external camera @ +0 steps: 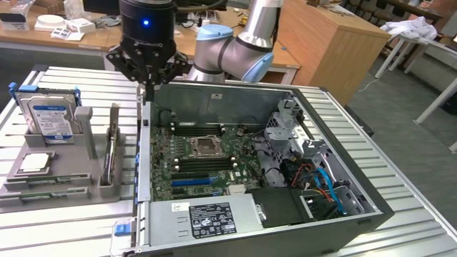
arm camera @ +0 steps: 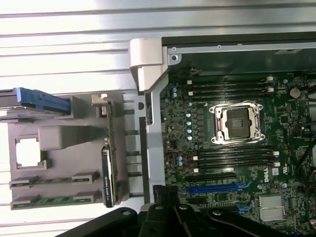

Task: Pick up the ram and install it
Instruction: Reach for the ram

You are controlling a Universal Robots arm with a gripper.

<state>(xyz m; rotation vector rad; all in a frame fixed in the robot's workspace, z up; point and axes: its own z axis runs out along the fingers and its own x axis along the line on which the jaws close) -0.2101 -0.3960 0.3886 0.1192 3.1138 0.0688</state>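
At the exterior view's left, a gray holder (external camera: 75,188) on the bench (external camera: 64,227) carries an upright hard drive (external camera: 50,120), a square processor (external camera: 34,162) and the ram (arm camera: 49,201), which lies in the lowest slot with its long axis running left to right. The open computer case (external camera: 357,206) holds the motherboard (external camera: 207,163). Our tool (external camera: 149,88) hangs clenched at upper centre-left, gripping nothing we can make out.

The green motherboard (external camera: 207,160), striped with black slots (external camera: 196,130) and one blue slot (external camera: 189,181), sits in a dark grey case (external camera: 321,229) on the silver ribbed counter (external camera: 64,227). At ten o'clock from it in the exterior view, a silver hard drive (external camera: 37,103) with a blue-and-white label (external camera: 51,118) and a green ram (external camera: 43,185) rest in a plain grey holder (external camera: 68,176). At twelve o'clock the black pincer (external camera: 149,88) shows a blue light (external camera: 145,22), beside a silver arm (external camera: 257,32) capped pale blue.
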